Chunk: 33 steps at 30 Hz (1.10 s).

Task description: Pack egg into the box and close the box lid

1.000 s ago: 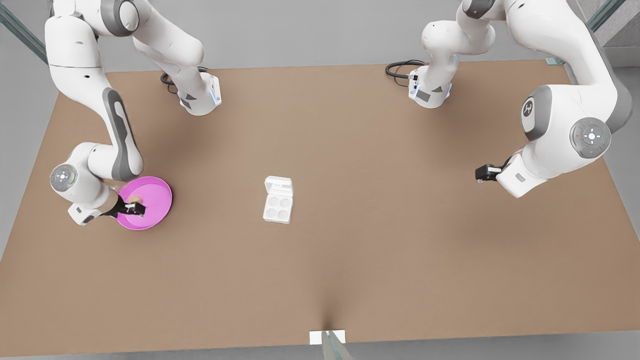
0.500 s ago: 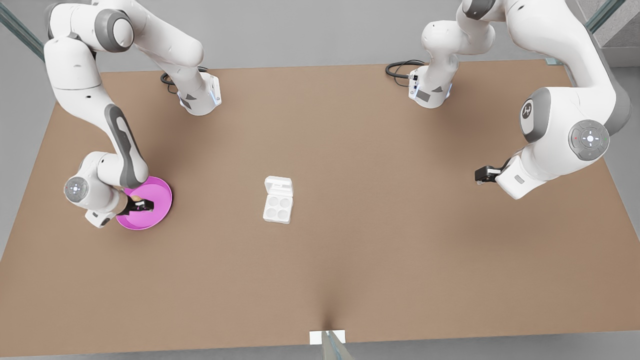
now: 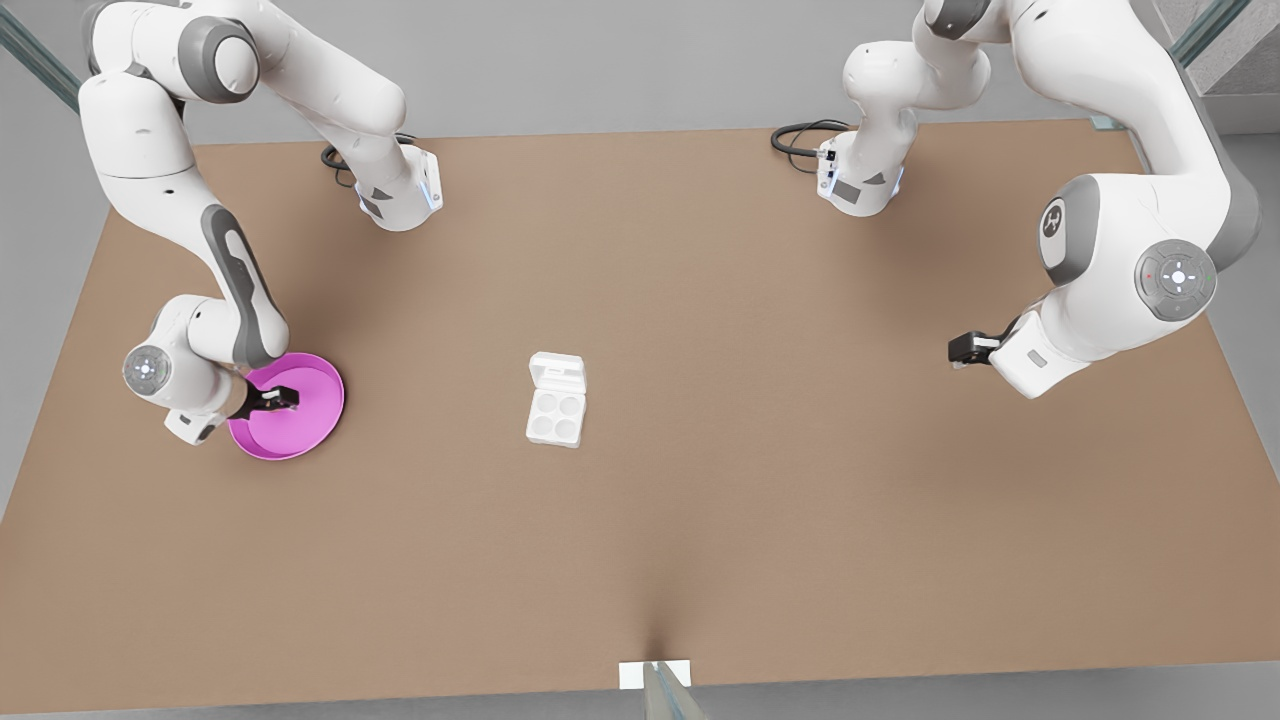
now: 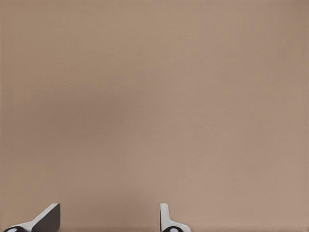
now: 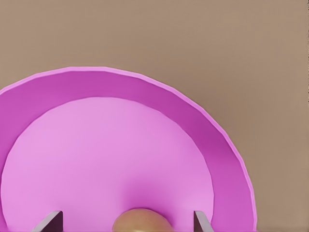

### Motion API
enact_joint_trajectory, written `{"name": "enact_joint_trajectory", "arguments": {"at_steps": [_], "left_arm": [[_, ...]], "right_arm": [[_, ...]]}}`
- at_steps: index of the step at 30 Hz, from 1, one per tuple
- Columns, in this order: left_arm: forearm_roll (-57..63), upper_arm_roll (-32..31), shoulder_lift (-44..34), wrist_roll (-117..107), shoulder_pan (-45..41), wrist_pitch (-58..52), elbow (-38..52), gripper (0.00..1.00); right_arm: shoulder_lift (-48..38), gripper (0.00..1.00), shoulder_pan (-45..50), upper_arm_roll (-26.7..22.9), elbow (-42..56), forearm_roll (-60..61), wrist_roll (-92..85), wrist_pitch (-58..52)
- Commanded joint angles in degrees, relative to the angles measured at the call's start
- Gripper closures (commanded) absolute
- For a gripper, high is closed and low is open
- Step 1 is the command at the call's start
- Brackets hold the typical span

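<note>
The tan-brown egg [image 5: 141, 220] lies in the round pink dish [image 5: 101, 154], between the spread fingers [image 5: 50, 221] of my right gripper [image 5: 125, 223]. That gripper [image 3: 276, 400] is open and hangs over the dish [image 3: 318, 405] at the front view's left, hiding the egg there. The white box [image 3: 555, 418] sits mid-table with four empty cups. Its lid [image 3: 557, 372] lies flat and open behind the cups. My left gripper [image 3: 960, 348] waits open at the front view's right over bare table, with its fingertips [image 4: 48, 218] apart around its midpoint [image 4: 107, 221].
The brown table [image 3: 700, 500] spreads wide around the box. Both arm bases [image 3: 400, 195] [image 3: 860, 185] stand at the far edge with black cables. A small white marker [image 3: 655, 675] sits at the near edge.
My right gripper has shifted across the dish onto the egg, which now sits between its fingers and is covered in the front view. The left arm has barely moved.
</note>
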Motion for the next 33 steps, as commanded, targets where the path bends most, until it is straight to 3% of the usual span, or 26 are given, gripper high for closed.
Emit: {"name": "enact_joint_trajectory", "arguments": {"at_steps": [1,33], "left_arm": [[0.1,0.0,-0.1,0.0,0.0,0.0,0.0,0.0],[0.1,-0.1,-0.1,-0.1,-0.2,0.0,0.0,0.0]], "right_arm": [[0.0,0.0,-0.2,0.0,0.0,-0.3,-3.9,0.2],[2.5,0.0,-0.8,0.1,-2.3,-0.3,-3.0,4.1]]}}
